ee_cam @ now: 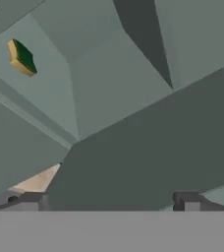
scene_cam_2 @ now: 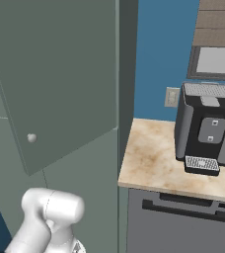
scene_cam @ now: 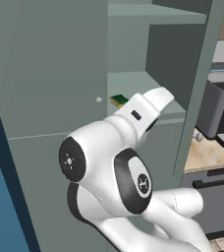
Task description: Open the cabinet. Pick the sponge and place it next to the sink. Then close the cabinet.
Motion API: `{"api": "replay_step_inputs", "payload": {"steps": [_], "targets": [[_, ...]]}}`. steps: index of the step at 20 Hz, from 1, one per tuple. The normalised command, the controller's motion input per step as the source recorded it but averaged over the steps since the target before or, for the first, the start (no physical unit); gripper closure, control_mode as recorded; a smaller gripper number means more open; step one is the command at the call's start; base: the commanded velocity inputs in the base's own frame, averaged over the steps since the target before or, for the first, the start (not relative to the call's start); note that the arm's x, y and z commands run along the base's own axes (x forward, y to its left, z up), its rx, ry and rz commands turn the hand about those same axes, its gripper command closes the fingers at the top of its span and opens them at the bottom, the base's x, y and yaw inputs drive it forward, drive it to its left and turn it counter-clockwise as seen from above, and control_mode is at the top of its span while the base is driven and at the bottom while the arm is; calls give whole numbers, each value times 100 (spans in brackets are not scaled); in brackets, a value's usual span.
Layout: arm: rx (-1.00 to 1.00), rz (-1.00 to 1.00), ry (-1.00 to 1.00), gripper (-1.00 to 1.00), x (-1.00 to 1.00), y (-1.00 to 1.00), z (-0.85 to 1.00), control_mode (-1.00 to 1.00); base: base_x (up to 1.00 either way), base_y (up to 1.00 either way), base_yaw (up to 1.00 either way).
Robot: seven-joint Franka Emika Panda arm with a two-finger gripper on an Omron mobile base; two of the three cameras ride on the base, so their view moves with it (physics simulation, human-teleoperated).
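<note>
Right now I see the cabinet [scene_cam: 50, 74] with its upper right door [scene_cam_2: 60, 84] swung open, baring the shelves inside. My hand camera shows the jaws [ee_cam: 109, 199] spread wide with nothing between them, the two dark fingertips [ee_cam: 31, 198] well apart. From the left base camera the sponge [scene_cam: 118, 101] lies on the lowest open shelf [scene_cam: 133, 81], set back from its front edge, just beside the closed left door's knob [scene_cam: 98, 100], and the arm's wrist sits right in front of it. On the bench [scene_cam_2: 154, 163] to the cabinet's right stands a dark coffee machine [scene_cam_2: 208, 131], with a dishwasher [scene_cam_2: 183, 222] below it.
</note>
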Motion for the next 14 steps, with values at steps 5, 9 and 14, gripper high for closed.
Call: {"api": "replay_step_inputs", "payload": {"steps": [5, 9, 14], "targets": [[-19, -8, 0, -100, 45, -1, -7, -100, 0, 0, 0], [-14, 0, 0, -100, 36, -7, -3, -100, 0, 0, 0], [-13, 0, 0, -100, 32, 0, 0, -100, 0, 0, 0]]}}
